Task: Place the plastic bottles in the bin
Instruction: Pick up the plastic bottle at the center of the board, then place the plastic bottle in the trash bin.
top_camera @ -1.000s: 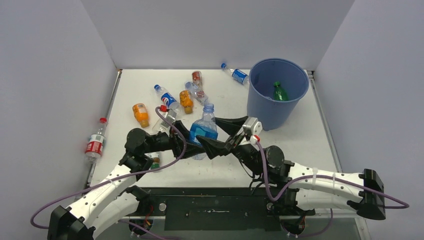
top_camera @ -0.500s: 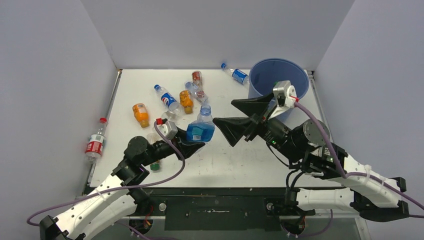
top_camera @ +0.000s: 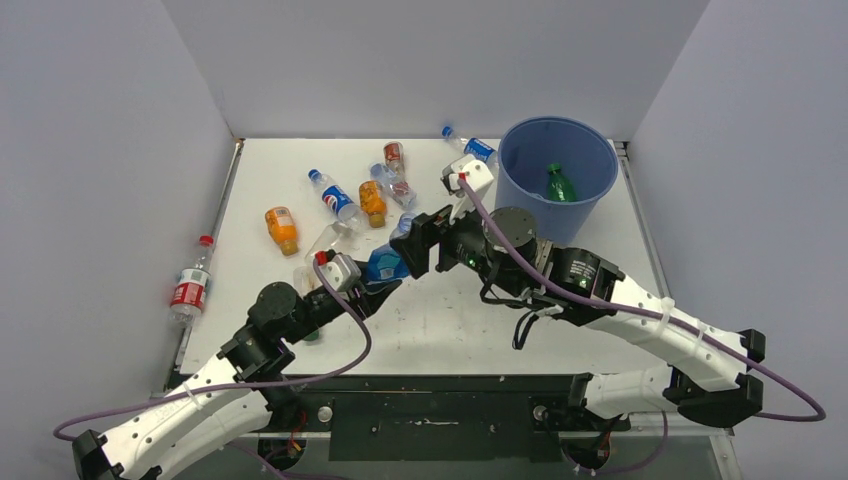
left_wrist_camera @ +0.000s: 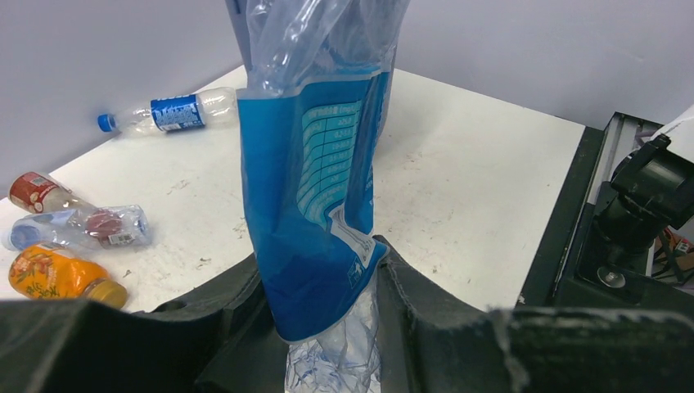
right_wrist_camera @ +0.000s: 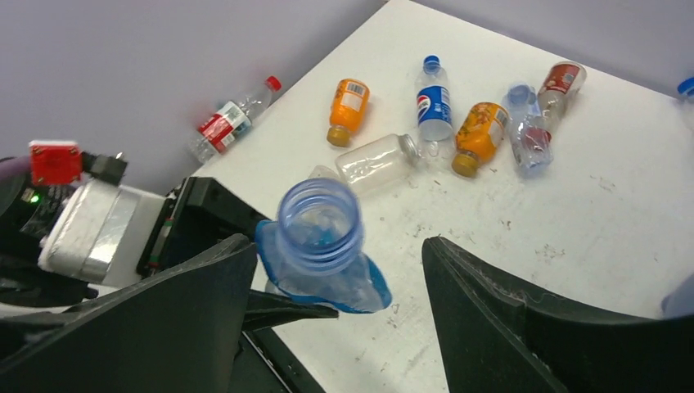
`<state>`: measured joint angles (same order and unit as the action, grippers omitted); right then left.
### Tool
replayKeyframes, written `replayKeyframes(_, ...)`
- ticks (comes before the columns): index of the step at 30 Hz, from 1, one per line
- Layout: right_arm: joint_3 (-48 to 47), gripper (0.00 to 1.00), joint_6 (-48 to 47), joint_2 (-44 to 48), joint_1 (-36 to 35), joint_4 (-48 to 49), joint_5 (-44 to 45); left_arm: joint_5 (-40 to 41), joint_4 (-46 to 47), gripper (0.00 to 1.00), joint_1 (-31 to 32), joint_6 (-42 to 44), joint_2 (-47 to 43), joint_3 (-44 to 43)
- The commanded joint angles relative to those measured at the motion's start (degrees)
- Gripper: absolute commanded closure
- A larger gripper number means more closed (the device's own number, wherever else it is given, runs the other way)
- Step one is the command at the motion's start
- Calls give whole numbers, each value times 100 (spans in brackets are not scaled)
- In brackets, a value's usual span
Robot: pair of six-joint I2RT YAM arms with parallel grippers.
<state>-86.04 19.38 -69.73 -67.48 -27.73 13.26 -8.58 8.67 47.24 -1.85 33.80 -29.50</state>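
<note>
Your left gripper (left_wrist_camera: 331,327) is clamped on the base of a crumpled clear plastic bottle with a blue label (left_wrist_camera: 315,205), holding it upright. Your right gripper (right_wrist_camera: 340,246) has its jaws apart on either side of the bottle's uncapped neck, with gaps showing. The round blue plastic bin (top_camera: 530,225) sits by the white table's (top_camera: 445,320) far right corner, with a green bottle (top_camera: 558,184) inside. The tabletop between them is bare. Loose plastic bottles (top_camera: 336,198) lie at far left.

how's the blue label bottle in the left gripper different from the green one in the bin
The blue-label bottle is clear and crumpled; the green bottle is tinted green throughout. The blue-label bottle is held neck-up, clamped in the left gripper; the green bottle rests loose inside the bin. Both are small plastic drink bottles.
</note>
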Motion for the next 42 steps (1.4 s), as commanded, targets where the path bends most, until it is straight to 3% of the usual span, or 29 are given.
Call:
replayKeyframes(1,48,28,298,195,553,403,-274,104,65,100,63,156,-47,-47)
replayKeyframes(10,133,40,351,-54,787,657,-685,92,39,100,99,153,-15,-72)
replayKeyframes(14,210,51,385,-96,802,736,-813,81,39,100,118,151,-24,-65)
replayKeyframes(19,257,54,472,-162,853,798,-1013,75,30,100,144,158,-22,-74)
replayKeyframes(22,310,73,498,-167,879,884,-1159,83,36,100,145,134,-32,-74)
replayKeyframes(24,320,93,520,-173,895,893,-1226,135,32,100,157,75,-34,-82)
replayKeyframes(25,343,94,523,-156,895,922,-1241,173,18,95,154,46,-32,-101)
replayKeyframes(29,311,95,387,0,895,963,-1182,282,-5,36,154,-119,-79,-138)
replayKeyframes(30,209,95,280,64,903,876,-1081,312,13,10,155,-164,-129,-121)
replayKeyframes(31,51,95,139,120,898,758,-940,339,23,3,154,-179,-190,-106)
replayKeyframes(37,-768,95,-1171,722,896,205,1274,1280,-154,4,137,-182,-561,-159)
replayKeyframes(42,-510,95,-2543,1157,900,1232,3957,1781,-202,4,74,-170,-631,-180)
